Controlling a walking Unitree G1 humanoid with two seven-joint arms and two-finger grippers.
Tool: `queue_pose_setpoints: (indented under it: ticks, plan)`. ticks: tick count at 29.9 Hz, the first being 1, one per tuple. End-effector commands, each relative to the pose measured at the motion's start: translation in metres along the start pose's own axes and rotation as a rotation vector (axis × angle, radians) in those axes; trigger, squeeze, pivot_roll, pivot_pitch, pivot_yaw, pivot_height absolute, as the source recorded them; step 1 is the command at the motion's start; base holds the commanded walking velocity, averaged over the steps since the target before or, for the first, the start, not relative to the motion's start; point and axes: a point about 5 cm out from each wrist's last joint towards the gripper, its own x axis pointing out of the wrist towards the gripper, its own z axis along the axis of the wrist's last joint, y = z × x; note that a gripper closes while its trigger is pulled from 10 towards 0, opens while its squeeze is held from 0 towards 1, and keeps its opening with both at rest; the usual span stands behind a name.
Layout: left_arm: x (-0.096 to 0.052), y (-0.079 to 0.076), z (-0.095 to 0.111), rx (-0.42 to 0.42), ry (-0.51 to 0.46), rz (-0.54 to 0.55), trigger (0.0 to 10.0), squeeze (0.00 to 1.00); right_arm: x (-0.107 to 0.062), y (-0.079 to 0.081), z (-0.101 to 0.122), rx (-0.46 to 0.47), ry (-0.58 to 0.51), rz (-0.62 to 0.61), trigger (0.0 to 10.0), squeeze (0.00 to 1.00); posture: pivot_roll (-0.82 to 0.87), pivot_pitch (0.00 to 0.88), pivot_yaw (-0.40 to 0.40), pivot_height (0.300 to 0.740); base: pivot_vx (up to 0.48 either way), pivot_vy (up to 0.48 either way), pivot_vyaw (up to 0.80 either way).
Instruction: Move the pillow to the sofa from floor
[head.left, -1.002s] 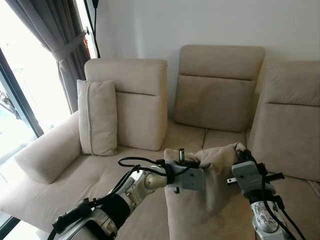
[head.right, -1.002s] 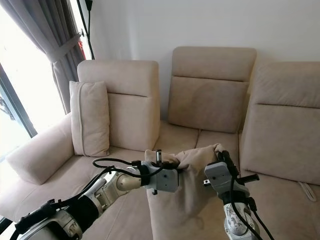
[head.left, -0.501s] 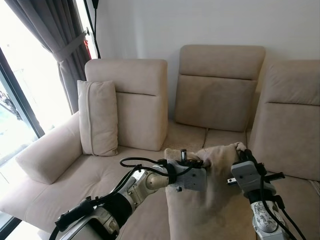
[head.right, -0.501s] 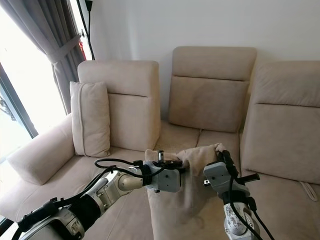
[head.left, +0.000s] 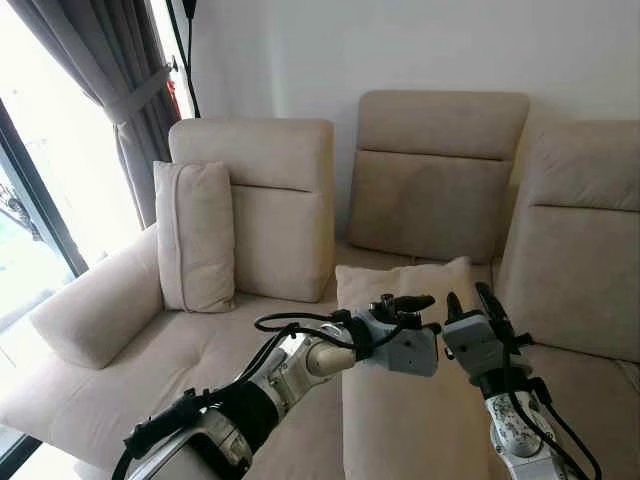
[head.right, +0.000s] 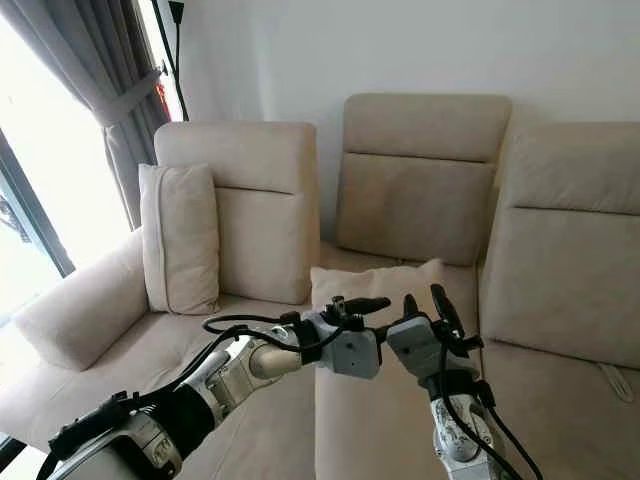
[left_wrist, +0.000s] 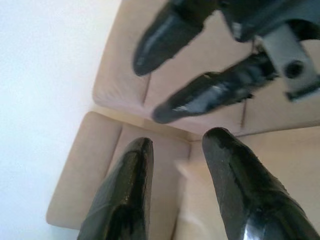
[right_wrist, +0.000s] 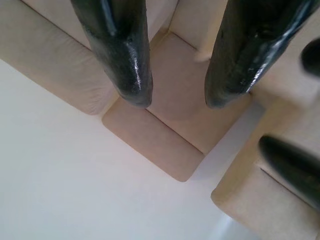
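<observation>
Left eye view: both my arms reach forward over the sofa (head.left: 120, 350). My left gripper (head.left: 412, 306) points to the right with its two black fingers spread and nothing between them; my right gripper (head.left: 472, 302) points up, just beside the left one, its two fingers also parted and empty. The pillow (head.left: 410, 400) lies on the sofa seat under and ahead of both grippers, its far edge near the middle back cushion (head.left: 432, 180). Count: two pillows, this one and a second pillow (head.left: 195, 236) standing upright against the left back cushion (head.left: 265, 205); three back cushions, the third being the right back cushion (head.left: 580, 235). A grey curtain (head.left: 100, 90) hangs at the left by the window. Half a second ago both grippers pinched the bunched top edge of the pillow and held it up; now they have let go and the pillow is flat with its top edge smooth. Right eye view: same layout, left gripper (head.right: 360, 304) and right gripper (head.right: 425, 298) apart from the fabric below them. Left wrist view: my left fingers (left_wrist: 125, 200) stand apart, the right gripper's fingers (left_wrist: 210, 95) close ahead of them, sofa cushions beyond. Right wrist view: my right fingers (right_wrist: 117, 45) stand apart, with a back cushion and white wall (right_wrist: 60, 180) beyond.
</observation>
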Motion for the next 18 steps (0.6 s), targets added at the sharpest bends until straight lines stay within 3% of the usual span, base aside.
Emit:
queue_pose_setpoints:
  ticks: [1,6,8,9,11,12,14,17,18]
  plan:
    - [-0.002,0.001,-0.004,-0.007,0.011,0.011,10.0,0.00,0.001,0.004,0.002,0.002,-0.009,0.023,10.0,0.00,0.06,0.000,0.075,0.740,0.000,0.000,0.00]
    - [-0.003,-0.002,-0.006,-0.064,0.022,0.023,10.0,0.00,0.000,0.005,0.001,0.006,-0.008,0.026,10.0,0.00,0.06,0.000,0.074,0.740,0.000,0.000,0.00]
    - [-0.006,-0.008,-0.009,-0.162,0.040,0.048,10.0,0.00,-0.001,0.005,-0.001,0.030,0.009,0.018,10.0,0.00,0.06,0.000,0.075,0.740,0.000,0.000,0.00]
    - [-0.006,-0.008,-0.009,-0.162,0.040,0.048,10.0,0.00,-0.001,0.005,-0.001,0.030,0.009,0.018,10.0,0.00,0.06,0.000,0.075,0.740,0.000,0.000,0.00]
    - [-0.013,-0.019,-0.017,-0.306,0.078,0.082,10.0,0.00,-0.006,0.007,-0.005,0.073,0.035,0.001,10.0,0.00,0.06,0.000,0.073,0.740,0.000,0.000,0.00]
    - [-0.013,-0.019,-0.017,-0.306,0.078,0.082,10.0,0.00,-0.006,0.007,-0.005,0.073,0.035,0.001,10.0,0.00,0.06,0.000,0.073,0.740,0.000,0.000,0.00]
    - [-0.019,-0.026,-0.023,-0.414,0.108,0.117,10.0,0.00,-0.012,0.010,-0.008,0.097,0.049,-0.007,10.0,0.00,0.06,0.000,0.071,0.740,0.000,0.000,0.00]
    - [-0.024,-0.029,-0.027,-0.479,0.132,0.150,10.0,0.00,-0.017,0.013,-0.009,0.111,0.052,-0.009,10.0,0.00,0.07,0.000,0.069,0.740,0.000,0.000,0.00]
    - [-0.029,-0.031,-0.033,-0.552,0.159,0.202,10.0,0.00,-0.022,0.016,-0.009,0.130,0.054,-0.009,10.0,0.00,0.07,0.000,0.068,0.740,0.000,0.000,0.00]
